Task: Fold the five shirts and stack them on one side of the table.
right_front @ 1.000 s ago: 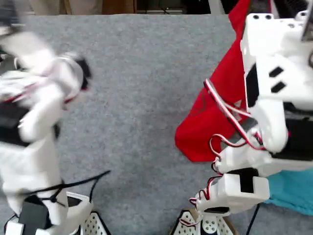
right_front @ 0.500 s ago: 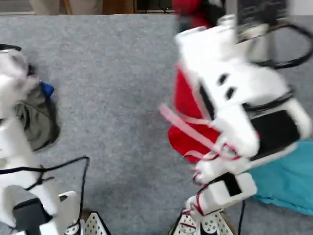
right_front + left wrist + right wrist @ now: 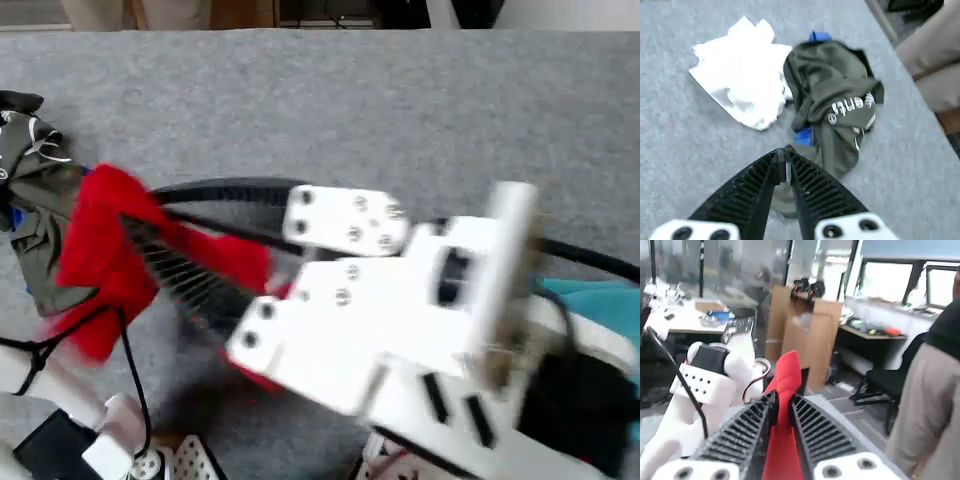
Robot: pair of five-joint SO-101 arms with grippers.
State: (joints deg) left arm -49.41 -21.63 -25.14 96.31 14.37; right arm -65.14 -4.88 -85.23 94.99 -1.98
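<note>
Right black ribbed gripper [image 3: 782, 400] clamped on the red cotton shirt [image 3: 105, 235]; I see it held above the left side of the grey felt table [image 3: 400, 110]. Left gripper [image 3: 785, 159] jaws pressed together over the crumpled olive-green shirt [image 3: 835, 105], which touches a crumpled white shirt [image 3: 742, 70]. Teal shirt [image 3: 600, 300] lies at the right edge.

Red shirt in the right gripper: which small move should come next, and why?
Probably lower the red shirt onto the bare grey table and spread it. The right gripper holds it bunched in the air beside the dark green shirt; folding needs it flat.
</note>
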